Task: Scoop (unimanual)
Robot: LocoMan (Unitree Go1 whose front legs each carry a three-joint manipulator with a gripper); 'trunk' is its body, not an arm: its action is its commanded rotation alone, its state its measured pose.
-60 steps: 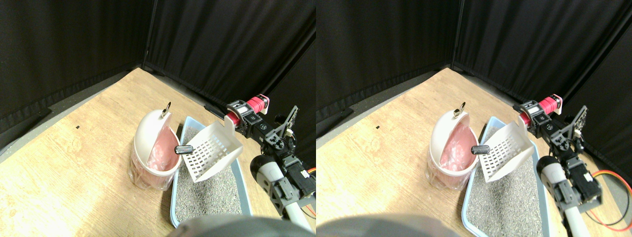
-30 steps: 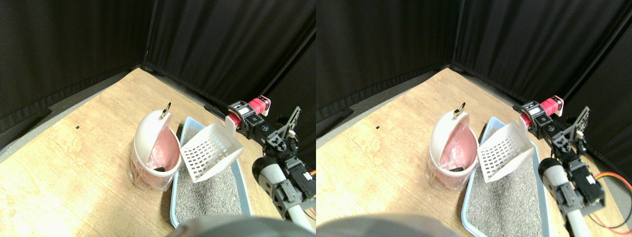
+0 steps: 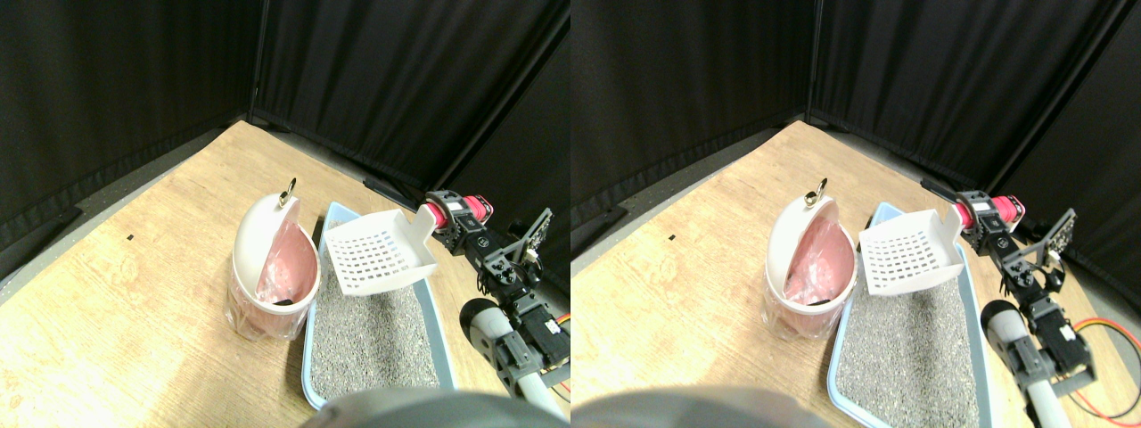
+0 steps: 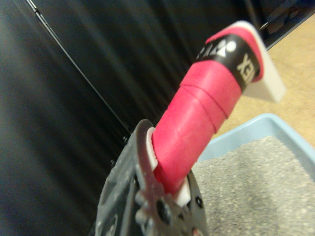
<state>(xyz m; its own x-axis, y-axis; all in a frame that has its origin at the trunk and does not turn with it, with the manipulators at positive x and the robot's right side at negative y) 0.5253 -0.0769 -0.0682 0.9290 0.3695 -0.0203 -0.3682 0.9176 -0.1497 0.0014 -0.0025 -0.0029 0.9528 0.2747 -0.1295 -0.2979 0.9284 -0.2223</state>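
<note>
I am holding a white slotted scoop point(image 3: 379, 254) by its pink-wrapped handle point(image 4: 197, 123); the right gripper point(image 3: 448, 220), at centre right of the frame, is clenched around that handle. The scoop hangs empty above the far end of the blue litter tray point(image 3: 314, 357), just beside the pink-lined bin point(image 3: 267, 276) at centre left. A dark lump lies in the bin (I judge the dump done). What seems left is lowering or parking the scoop.

The pincer point(image 4: 165, 194) clamps the pink-wrapped scoop handle point(image 4: 202, 115) above the grey litter point(image 4: 256, 182) in the blue tray point(image 4: 246, 130).
</note>
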